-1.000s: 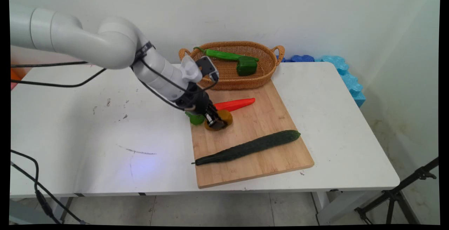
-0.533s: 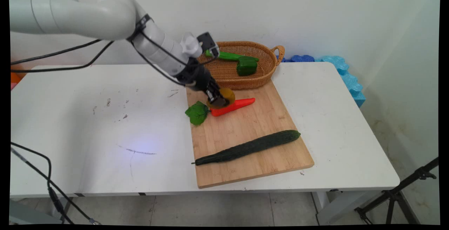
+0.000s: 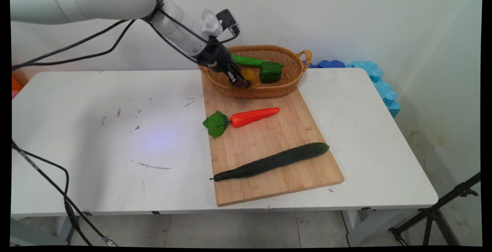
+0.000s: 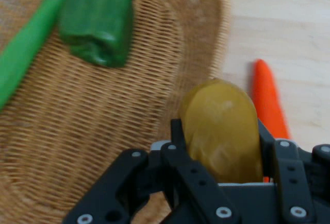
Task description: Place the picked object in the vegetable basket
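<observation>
The gripper [image 3: 242,81] is clenched on a yellow-brown potato [image 4: 221,131], its two fingers pressing the rounded sides, as the hand view shows plainly. In the main view the potato [image 3: 248,75] hangs in the grasp over the near left part of the wicker basket [image 3: 286,86], above the woven floor and just inside the near rim; whether it touches the weave cannot be told. The potato's long axis runs along the line of the fingers, so it points out from the hand toward the basket floor.

Inside the basket, a green bell pepper [image 3: 270,72] lies just beside the held potato on the side away from the arm, and a long green chili [image 3: 246,60] stretches along the far wall behind both. In the hand view the bell pepper [image 4: 97,22] and chili [image 4: 28,49] sit apart from the potato, with bare weave between them.

The basket stands at the far end of a wooden cutting board [image 3: 307,129] on the white table [image 3: 115,136]. On the board, well apart from the gripper, lie a red carrot [image 3: 253,116] with a green leaf and, nearer the camera, a dark cucumber [image 3: 273,161] set diagonally
</observation>
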{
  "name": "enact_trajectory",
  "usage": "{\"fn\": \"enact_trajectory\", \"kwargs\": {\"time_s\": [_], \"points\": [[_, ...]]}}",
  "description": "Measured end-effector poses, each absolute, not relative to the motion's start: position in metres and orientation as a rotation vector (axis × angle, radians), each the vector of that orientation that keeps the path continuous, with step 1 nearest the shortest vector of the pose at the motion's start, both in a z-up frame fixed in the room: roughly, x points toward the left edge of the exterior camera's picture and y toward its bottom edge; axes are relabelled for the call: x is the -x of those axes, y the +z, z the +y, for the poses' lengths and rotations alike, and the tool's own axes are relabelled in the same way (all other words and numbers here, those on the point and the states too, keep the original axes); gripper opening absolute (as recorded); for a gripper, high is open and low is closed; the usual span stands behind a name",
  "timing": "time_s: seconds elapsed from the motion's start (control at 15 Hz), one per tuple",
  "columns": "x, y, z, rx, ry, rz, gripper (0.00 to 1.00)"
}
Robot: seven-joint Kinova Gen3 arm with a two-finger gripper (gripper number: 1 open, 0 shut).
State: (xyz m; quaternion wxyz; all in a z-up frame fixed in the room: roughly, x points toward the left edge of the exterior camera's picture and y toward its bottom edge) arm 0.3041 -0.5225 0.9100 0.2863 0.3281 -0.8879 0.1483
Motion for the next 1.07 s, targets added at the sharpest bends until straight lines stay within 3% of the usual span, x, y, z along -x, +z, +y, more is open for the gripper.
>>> {"fn": "enact_trajectory", "kwargs": {"time_s": [0.67,0.73,1.07], "points": [[-0.331,0.891,-0.591,-1.116,0.460,-2.252,0.00],[-0.332,0.888,-0.595,-1.128,0.461,-2.247,1.00],[-0.335,0.878,-0.609,-1.166,0.464,-2.231,1.00]]}}
